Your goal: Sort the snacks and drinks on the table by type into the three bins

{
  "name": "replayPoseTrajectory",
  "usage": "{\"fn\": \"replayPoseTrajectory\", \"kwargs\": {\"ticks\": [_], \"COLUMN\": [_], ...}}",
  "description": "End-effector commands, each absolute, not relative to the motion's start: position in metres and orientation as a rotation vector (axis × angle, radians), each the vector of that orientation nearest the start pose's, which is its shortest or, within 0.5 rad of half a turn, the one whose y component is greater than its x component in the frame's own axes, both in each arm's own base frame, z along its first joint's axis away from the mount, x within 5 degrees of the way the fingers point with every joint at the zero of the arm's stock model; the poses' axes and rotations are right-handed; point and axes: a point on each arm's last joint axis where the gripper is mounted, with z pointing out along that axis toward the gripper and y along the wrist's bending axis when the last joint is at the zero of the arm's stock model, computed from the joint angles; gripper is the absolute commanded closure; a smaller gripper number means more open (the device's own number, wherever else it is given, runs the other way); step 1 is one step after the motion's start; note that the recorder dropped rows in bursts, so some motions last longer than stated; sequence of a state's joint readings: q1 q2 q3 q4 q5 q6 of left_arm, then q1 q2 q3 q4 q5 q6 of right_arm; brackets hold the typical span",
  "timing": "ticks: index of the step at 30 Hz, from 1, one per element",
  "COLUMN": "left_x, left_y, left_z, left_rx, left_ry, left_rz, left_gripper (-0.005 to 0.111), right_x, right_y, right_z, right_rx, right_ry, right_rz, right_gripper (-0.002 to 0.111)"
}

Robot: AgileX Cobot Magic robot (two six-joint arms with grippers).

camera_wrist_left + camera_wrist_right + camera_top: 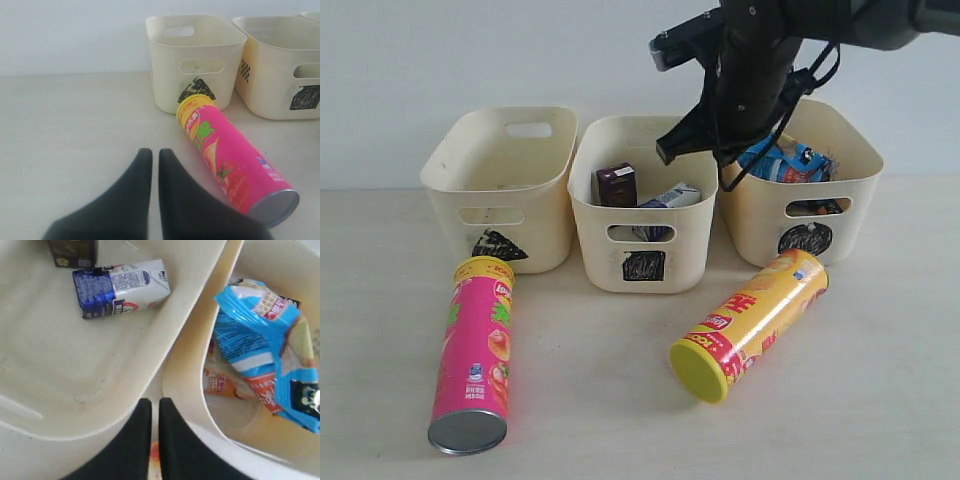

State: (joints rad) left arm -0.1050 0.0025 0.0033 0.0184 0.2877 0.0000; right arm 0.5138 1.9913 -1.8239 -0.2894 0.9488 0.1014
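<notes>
**Pink can nearest; two cans left to sort**

Pink can (475, 350) lies on its side at the near left of the table (620, 420), metal end toward the camera, lid end just in front of the left bin (445, 195); the yellow can (750, 325) lies aslant at the near right, in front of the right bin (750, 225). The purple carton (616, 185) and the blue-white carton (672, 196) are in the middle bin (595, 245); the blue noodle bag (785, 160) is in the right one; the cans look like all that remains.

The right gripper (155, 407) hangs above the meeting rims of the middle and right bins, jaws pressed together on nothing; the left gripper (155, 157) sits high over the table, left of the pink can, jaws likewise closed and empty.

Either can could roll if nudged off-centre, since both lie on round sides; jaws this narrow must spread first, or they will shove a can instead of gripping it; the right arm could catch a rim as it leaves and drag a light bin.

Only the right wrist view shows an orange packet (222, 382) under the blue bag; only the left wrist view shows the left gripper, which the exterior view lacks.
</notes>
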Motion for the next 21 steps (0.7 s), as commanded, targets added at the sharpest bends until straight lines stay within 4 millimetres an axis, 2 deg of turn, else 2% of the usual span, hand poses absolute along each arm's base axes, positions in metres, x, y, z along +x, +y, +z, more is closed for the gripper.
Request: {"fn": "replayPoseTrajectory", "kwargs": {"ticks": [1, 10, 13, 17, 21], "left_x": [0.054, 0.054, 0.054, 0.054, 0.054], "left_y": [-0.006, -0.006, -0.006, -0.006, -0.006], "left_z": [0.187, 0.187, 0.187, 0.187, 0.187], "left_rx": [0.100, 0.100, 0.100, 0.100, 0.100], "left_ry": [1.766, 1.766, 1.766, 1.766, 1.766], "left_rz": [-0.071, -0.071, -0.071, -0.071, -0.071], "left_gripper": [0.102, 0.102, 0.102, 0.102, 0.102], "right_x": [0.385, 0.347, 0.324, 0.297, 0.270], "right_y": [0.179, 0.096, 0.064, 0.047, 0.043], "right_z": [0.311, 0.309, 0.308, 0.307, 0.309], "right_rx": [-0.627, -0.368, -0.260, -0.199, -0.138], "right_ry": [2.455, 2.566, 2.596, 2.584, 2.536], "right_rz": [-0.159, -0.166, -0.154, -0.132, -0.091], "right_gripper": [0.106, 0.106, 0.106, 0.106, 0.106]}}
